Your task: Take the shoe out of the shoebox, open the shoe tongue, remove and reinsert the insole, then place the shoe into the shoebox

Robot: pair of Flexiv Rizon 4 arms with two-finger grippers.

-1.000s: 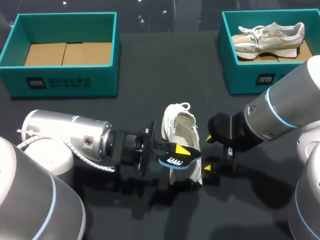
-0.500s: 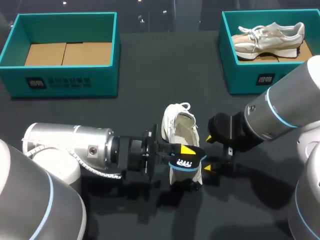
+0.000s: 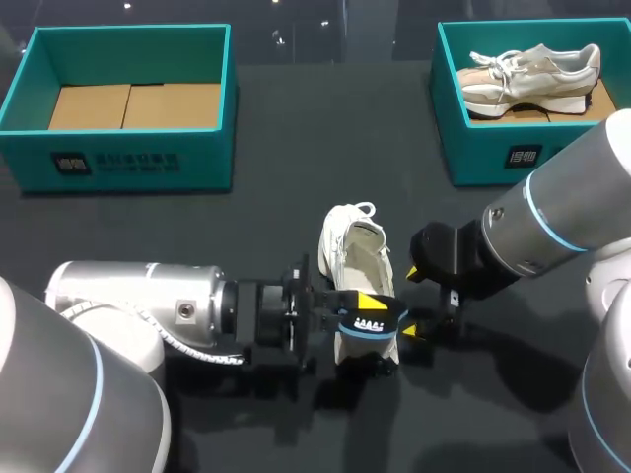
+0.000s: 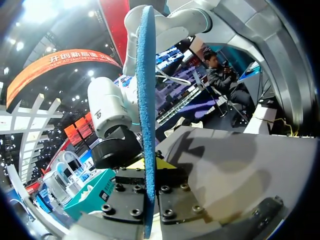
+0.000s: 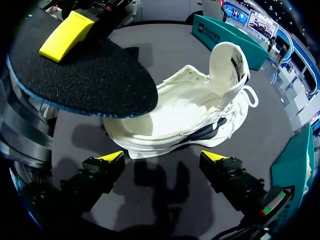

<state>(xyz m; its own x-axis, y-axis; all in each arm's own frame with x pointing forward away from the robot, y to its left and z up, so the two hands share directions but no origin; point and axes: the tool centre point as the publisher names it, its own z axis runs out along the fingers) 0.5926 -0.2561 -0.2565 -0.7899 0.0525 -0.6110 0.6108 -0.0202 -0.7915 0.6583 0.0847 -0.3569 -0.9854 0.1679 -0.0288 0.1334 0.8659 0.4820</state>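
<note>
A white shoe (image 3: 357, 258) stands on the dark table, its tongue pulled up. My left gripper (image 3: 363, 305) is shut on the black, blue-edged insole (image 3: 375, 325), held flat over the shoe's near end. In the left wrist view the insole (image 4: 145, 100) shows edge-on, clamped in my left gripper (image 4: 148, 172). My right gripper (image 3: 410, 302) stands open just right of the shoe. In the right wrist view the shoe (image 5: 192, 112) stands on its sole ahead of my right gripper (image 5: 164, 159), and the insole (image 5: 85, 75) hovers above the shoe's opening.
An empty teal shoebox (image 3: 128, 158) stands at the back left. A second teal shoebox (image 3: 493, 148) at the back right holds another pale shoe (image 3: 532, 67). Dark bare table lies between the boxes and the shoe.
My left gripper has moved right with the insole, bringing it further over the shoe's near end. The right arm and the shoe have stayed put.
</note>
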